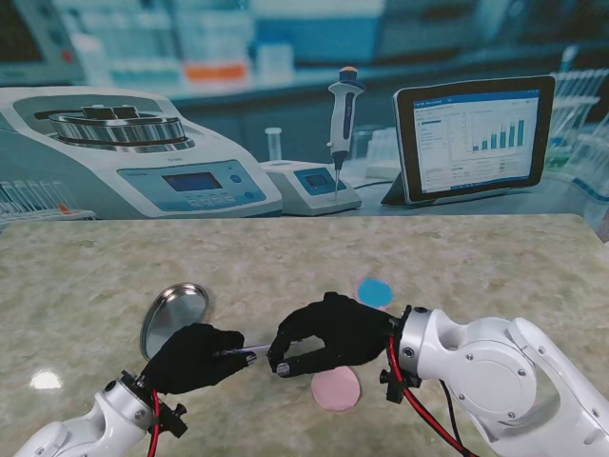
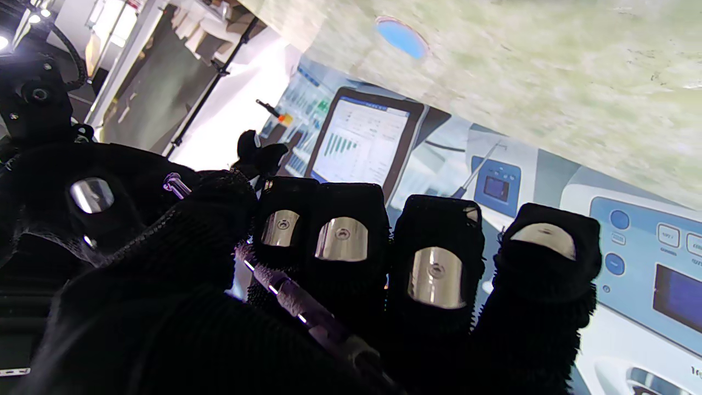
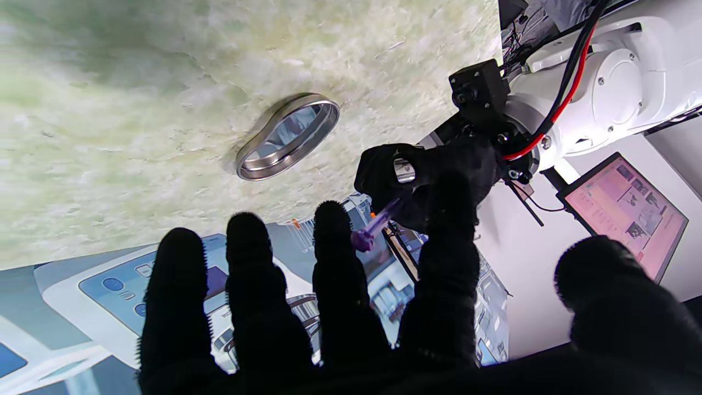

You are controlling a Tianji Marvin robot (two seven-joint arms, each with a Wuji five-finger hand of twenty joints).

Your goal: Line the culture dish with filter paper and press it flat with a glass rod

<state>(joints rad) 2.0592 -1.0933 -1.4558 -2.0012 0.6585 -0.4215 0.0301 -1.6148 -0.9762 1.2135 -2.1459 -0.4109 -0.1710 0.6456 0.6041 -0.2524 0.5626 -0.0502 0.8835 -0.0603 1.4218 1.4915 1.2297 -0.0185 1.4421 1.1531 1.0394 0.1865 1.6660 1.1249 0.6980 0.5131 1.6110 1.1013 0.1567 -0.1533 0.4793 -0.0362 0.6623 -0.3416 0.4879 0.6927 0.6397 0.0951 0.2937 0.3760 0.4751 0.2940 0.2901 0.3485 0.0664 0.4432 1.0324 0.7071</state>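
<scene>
Marble table (image 1: pixel 457 257); right hand (image 1: pixel 333 333) fingers spread, tips at the glass rod (image 1: pixel 249 352) (grip unclear); left hand (image 1: pixel 195 357) closed around the rod; culture dish (image 1: pixel 173 314) just beyond left hand; pink filter paper (image 1: pixel 336 388) under right hand; blue disc (image 1: pixel 375 291) just beyond.

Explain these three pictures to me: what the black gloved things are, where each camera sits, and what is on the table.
The black gloved shapes are a robot's two five-finger hands on white arms. The wide picture comes from a camera on a stand above its shoulders; the other two come from cameras on each wrist and appear upside down.

On the marbled table lie a kidney-shaped shiny metal culture dish, a blue paper disc and a pink paper disc.

The left hand is closed on a thin clear glass rod. The right hand is right at the rod's free end, fingers curled; whether it grips the rod I cannot tell.
</scene>
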